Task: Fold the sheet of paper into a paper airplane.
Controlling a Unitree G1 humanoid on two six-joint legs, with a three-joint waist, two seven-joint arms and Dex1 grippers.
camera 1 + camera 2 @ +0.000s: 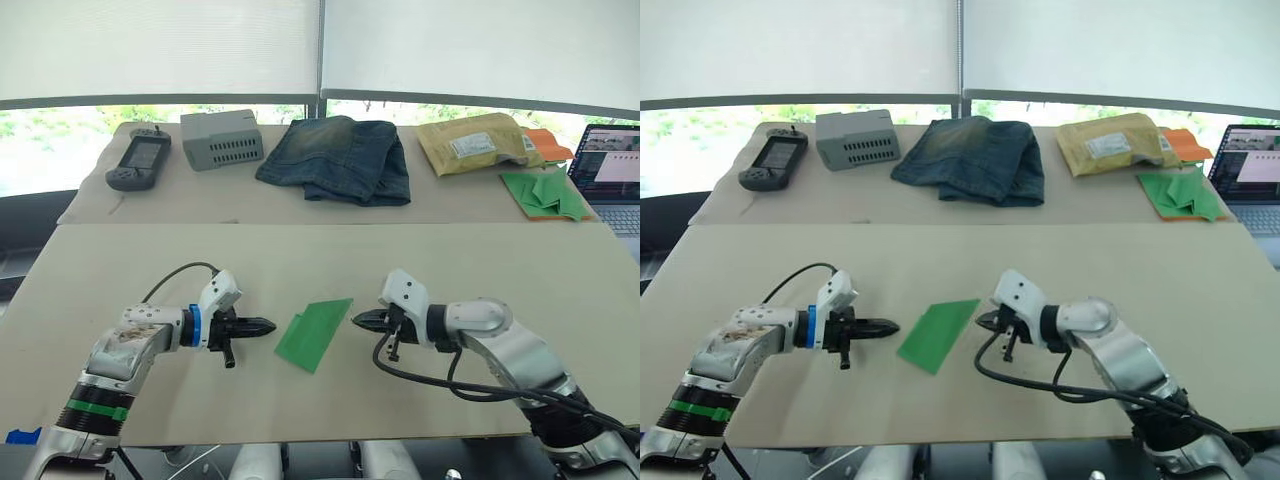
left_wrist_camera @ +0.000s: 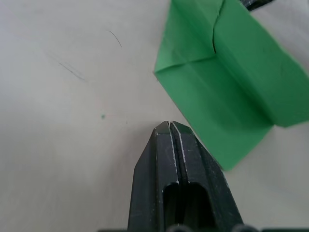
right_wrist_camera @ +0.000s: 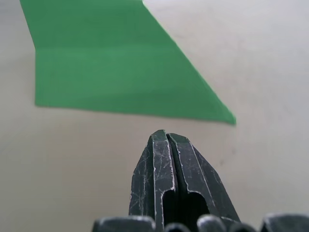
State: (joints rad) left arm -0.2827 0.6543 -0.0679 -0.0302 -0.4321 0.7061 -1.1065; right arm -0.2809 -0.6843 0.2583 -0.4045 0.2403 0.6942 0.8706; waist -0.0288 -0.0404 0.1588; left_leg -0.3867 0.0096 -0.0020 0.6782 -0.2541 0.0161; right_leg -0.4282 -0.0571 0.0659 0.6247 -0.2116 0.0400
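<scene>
The sheet of paper (image 1: 314, 333) is lying on the worktop (image 1: 450, 270) between the two grippers, folded into a slanted four-sided wedge with visible creases, one long fold line running across it. The left gripper (image 1: 262, 326) is reaching in low from the left, forearm angled across the worktop, fingers (image 2: 176, 159) pressed together and holding nothing, their tip sitting just beside the sheet's near-left edge, not touching. The right gripper (image 1: 360, 321) is coming in from the opposite side, elbow bent and wrist turned inward, fingers (image 3: 166, 154) likewise closed on nothing, tip just short of the sheet's pointed right corner. Further back: a handheld console (image 1: 139, 161), grey box (image 1: 222, 139), folded jeans (image 1: 338, 158), padded envelope (image 1: 480, 142), pile of green folded papers (image 1: 545, 194), and laptop (image 1: 610, 170).
</scene>
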